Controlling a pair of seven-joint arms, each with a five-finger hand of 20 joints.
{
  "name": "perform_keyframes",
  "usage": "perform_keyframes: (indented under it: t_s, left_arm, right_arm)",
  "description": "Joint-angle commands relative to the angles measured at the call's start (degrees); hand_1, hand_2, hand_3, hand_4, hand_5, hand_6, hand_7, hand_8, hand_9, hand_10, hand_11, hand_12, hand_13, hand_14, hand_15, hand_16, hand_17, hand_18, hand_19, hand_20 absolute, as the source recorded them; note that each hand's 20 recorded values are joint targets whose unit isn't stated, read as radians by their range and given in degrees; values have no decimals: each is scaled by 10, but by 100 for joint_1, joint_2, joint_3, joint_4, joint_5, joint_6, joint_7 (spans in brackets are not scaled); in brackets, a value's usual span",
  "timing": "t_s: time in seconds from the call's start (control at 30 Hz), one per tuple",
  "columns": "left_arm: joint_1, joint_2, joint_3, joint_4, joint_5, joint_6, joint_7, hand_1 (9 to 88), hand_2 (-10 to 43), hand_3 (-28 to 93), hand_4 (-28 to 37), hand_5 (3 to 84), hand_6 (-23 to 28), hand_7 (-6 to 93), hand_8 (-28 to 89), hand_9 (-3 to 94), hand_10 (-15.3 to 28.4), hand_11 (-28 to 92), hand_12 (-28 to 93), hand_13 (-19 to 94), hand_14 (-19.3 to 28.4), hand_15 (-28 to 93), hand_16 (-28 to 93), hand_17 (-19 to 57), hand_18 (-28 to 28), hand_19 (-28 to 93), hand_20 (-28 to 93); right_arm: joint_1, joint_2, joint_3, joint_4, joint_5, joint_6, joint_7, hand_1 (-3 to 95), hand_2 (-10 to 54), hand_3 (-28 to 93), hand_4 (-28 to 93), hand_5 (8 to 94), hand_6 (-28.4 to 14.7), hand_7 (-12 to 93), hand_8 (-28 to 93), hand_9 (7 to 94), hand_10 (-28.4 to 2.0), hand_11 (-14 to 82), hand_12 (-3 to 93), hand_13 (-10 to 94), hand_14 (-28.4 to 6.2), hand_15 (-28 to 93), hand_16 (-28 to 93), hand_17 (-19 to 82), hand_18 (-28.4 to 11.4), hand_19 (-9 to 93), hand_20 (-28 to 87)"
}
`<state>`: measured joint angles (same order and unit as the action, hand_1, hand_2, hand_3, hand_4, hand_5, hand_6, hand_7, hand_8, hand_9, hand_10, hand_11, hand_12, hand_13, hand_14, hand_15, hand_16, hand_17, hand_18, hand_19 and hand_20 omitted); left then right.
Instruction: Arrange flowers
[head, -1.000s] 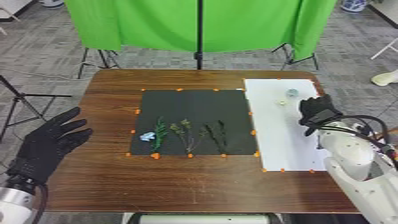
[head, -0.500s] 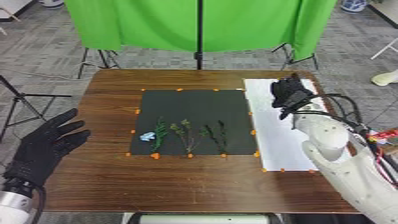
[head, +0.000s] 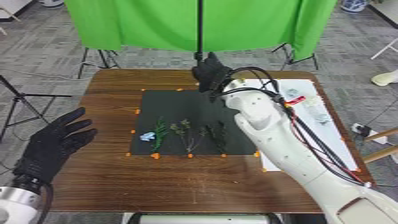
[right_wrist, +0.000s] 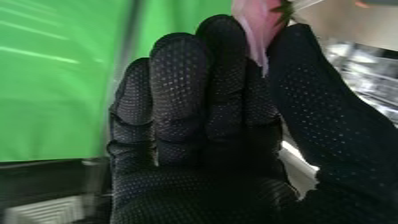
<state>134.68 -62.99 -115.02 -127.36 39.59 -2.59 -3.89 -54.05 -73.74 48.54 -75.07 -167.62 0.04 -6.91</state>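
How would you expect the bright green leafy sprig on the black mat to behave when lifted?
The green sprig looks long and thin, so it is probably light and bendy. Its leaves, jutting along the stem, should discourage rolling. It might nudge the pale blue flower close beside it.

mat (head: 169, 107) lay on tabletop (head: 169, 185) | sheet (head: 306, 83) lay right of mat | flower (head: 147, 136) lay near mat's left edge | sprigs (head: 160, 132) lay right of flower | curtain (head: 151, 25) hung behind
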Motion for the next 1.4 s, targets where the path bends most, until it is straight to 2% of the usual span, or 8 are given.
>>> perform_keyframes:
  t_s: [0.03, 0.1, 0.23, 0.27, 0.4, 0.53, 1.03, 1.4]
  left_arm:
    - [-88, 110, 126, 77, 19, 6, 5, 261, -2, 710, -259, 337, 17, 251, -117, 297, 128, 306, 136, 267, 157, 469, -24, -74, 234, 537, 101]
    - [-147, 140, 161, 98, 14, 7, 0, 262, -2, 709, -259, 337, 17, 251, -117, 297, 128, 305, 136, 267, 157, 469, -23, -74, 234, 537, 101]
    - [-114, 177, 170, 49, 26, -43, 50, 261, -3, 710, -259, 337, 17, 251, -118, 297, 128, 305, 136, 267, 157, 469, -23, -74, 234, 537, 101]
    - [-195, 201, 192, 87, 26, -63, 22, 261, -4, 711, -259, 338, 17, 251, -118, 297, 128, 305, 136, 267, 157, 468, -24, -74, 234, 537, 101]
    - [-244, 217, 247, 93, 35, -120, 21, 261, -3, 710, -260, 337, 18, 249, -118, 297, 128, 306, 136, 267, 157, 468, -23, -74, 234, 537, 101]
    - [-285, 250, 293, 112, 37, -157, 41, 261, -3, 710, -259, 337, 18, 249, -117, 297, 128, 306, 137, 267, 158, 468, -23, -74, 234, 536, 101]
    - [-453, 378, 386, 192, 12, -213, -5, 261, -4, 711, -260, 337, 18, 248, -116, 297, 128, 305, 137, 267, 156, 468, -23, -74, 234, 537, 102]
    - [-541, 405, 412, 230, 6, -251, -68, 261, -4, 711, -261, 337, 18, 248, -116, 297, 128, 306, 137, 267, 157, 469, -23, -74, 234, 537, 101]
  right_arm:
    - [-152, -1220, -98, 357, -798, 188, -559, 472, -95, 830, -283, 731, 34, 467, -144, 831, -24, 286, 492, 723, -12, 579, 365, 223, -172, 737, 439]
    - [-160, -1276, -151, 443, -873, 256, -554, 471, -95, 830, -283, 731, 34, 467, -145, 830, -23, 286, 492, 721, -12, 579, 366, 223, -172, 737, 439]
    - [-216, -1276, -284, 452, -971, 419, -414, 472, -95, 829, -283, 731, 34, 468, -146, 830, -24, 285, 492, 720, -10, 578, 366, 223, -172, 736, 439]
    - [-190, -1319, -285, 539, -1006, 478, -378, 472, -95, 827, -283, 731, 34, 468, -146, 830, -24, 285, 492, 720, -10, 578, 366, 223, -172, 736, 439]
    - [-149, -1661, 71, 1020, -1353, 698, -615, 474, -95, 824, -283, 731, 34, 468, -148, 830, -23, 284, 492, 720, -10, 578, 367, 223, -171, 735, 439]
    - [-168, -1715, 128, 1192, -1568, 1014, -549, 476, -95, 819, -283, 730, 34, 468, -150, 828, -23, 284, 492, 719, -11, 579, 368, 222, -171, 735, 439]
    - [-322, -1680, 95, 1169, -1998, 822, -228, 468, -95, 809, -283, 715, 39, 468, -147, 815, -21, 275, 488, 702, -8, 578, 372, 217, -170, 733, 440]
    - [-221, -1920, 361, 1577, -2347, 958, -36, 438, -95, 804, -283, 676, 35, 483, -150, 783, -27, 288, 485, 670, -16, 604, 355, 209, -172, 735, 442]
